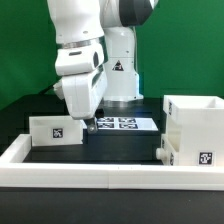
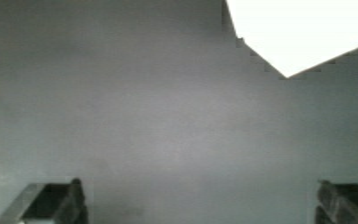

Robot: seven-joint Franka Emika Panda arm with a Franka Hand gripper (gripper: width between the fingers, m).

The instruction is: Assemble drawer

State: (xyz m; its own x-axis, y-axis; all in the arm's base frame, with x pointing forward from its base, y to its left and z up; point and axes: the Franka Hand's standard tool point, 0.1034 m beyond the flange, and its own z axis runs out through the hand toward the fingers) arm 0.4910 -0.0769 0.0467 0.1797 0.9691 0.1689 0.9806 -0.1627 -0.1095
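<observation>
The tall boxy white shell (image 1: 194,118) stands at the exterior view's right. A small white tray (image 1: 190,152) with a tag sticks out of its left side. A second small white tray (image 1: 54,130) with a tag lies at the left. My gripper (image 1: 88,123) hangs low over the black table, just right of that left tray and apart from it. In the wrist view my gripper (image 2: 201,205) is open wide with only bare dark table between the fingertips (image 2: 51,202). A white corner (image 2: 311,34) shows ahead; I cannot tell which part it belongs to.
The marker board (image 1: 122,123) lies flat just behind the gripper, before the arm's base. A long low white rail (image 1: 100,176) edges the table's front and left side. A green wall closes the back.
</observation>
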